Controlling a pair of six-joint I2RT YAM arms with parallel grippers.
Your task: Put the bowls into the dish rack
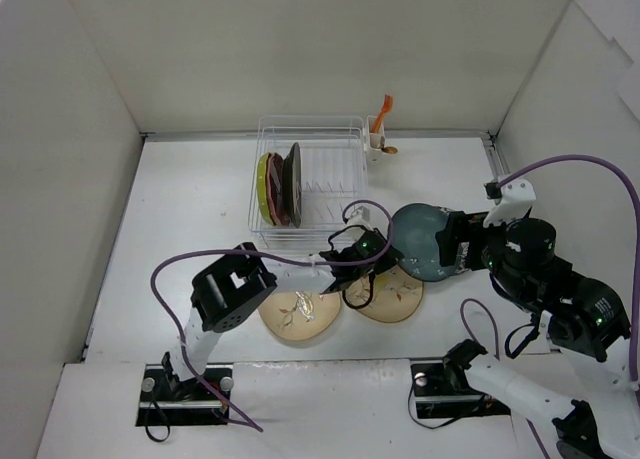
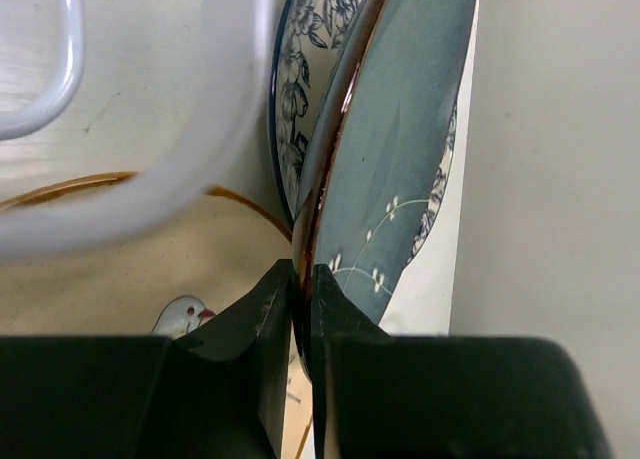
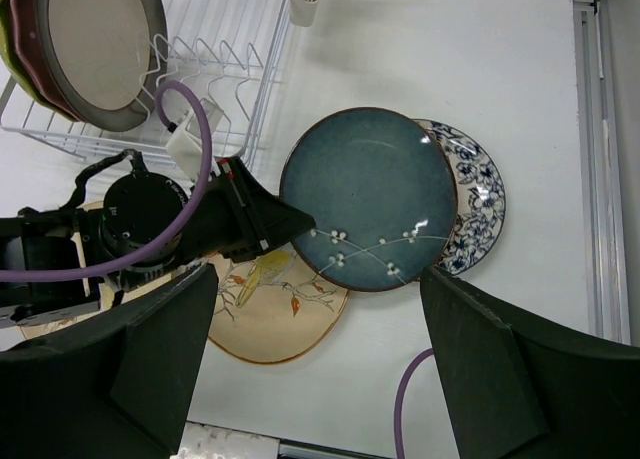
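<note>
Left gripper is clamped shut on the left rim of the teal bowl, which sits center-right on the table, just off the front-right corner of the dish rack. The teal bowl lies partly over a blue-flowered bowl on its right, w/ its front edge over a cream bowl bearing a bird print. A second cream bowl sits further left, under the left arm. Right gripper hangs above the teal bowl, jaws wide apart, holding nothing. Three bowls — green, dark red, grey — stand on edge at the rack's left end. A white cup w/ an orange utensil hangs at the rack's far-right corner.
</note>
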